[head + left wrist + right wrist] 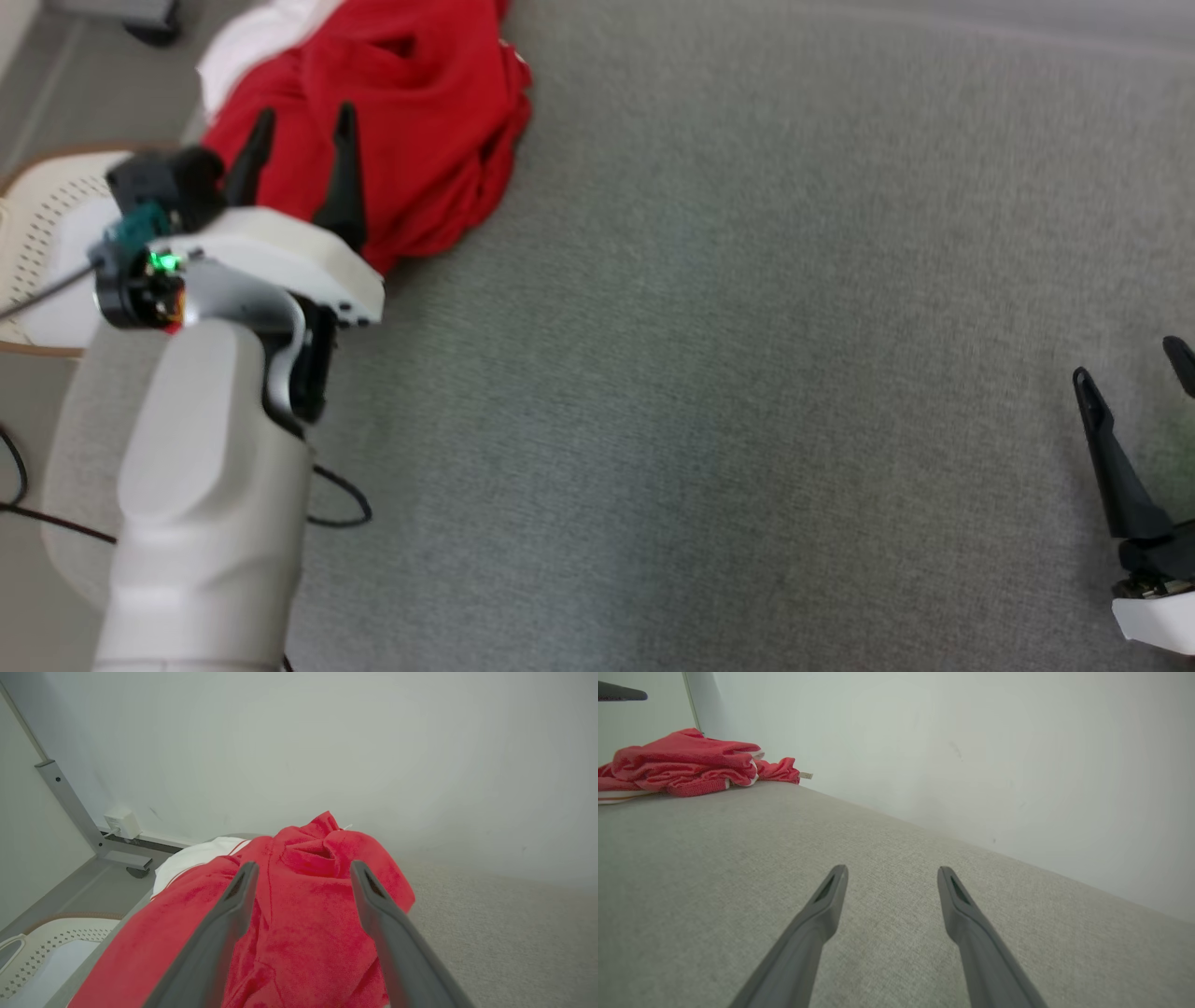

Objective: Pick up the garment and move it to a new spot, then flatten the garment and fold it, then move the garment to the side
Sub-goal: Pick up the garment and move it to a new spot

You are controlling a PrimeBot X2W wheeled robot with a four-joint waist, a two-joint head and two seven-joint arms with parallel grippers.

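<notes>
The red-and-white garment [420,121] lies crumpled at the worktop's [700,373] far left corner. Its long axis runs from the far edge toward the robot, white part farthest. The left hand [306,112] hangs open over its near end. The right hand [1128,359], also open, is well apart over bare fabric.

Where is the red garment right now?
In the head view the red garment lies crumpled at the upper left, near the grey surface's left edge, right in front of the open left gripper and beside a white perforated basket.
</notes>
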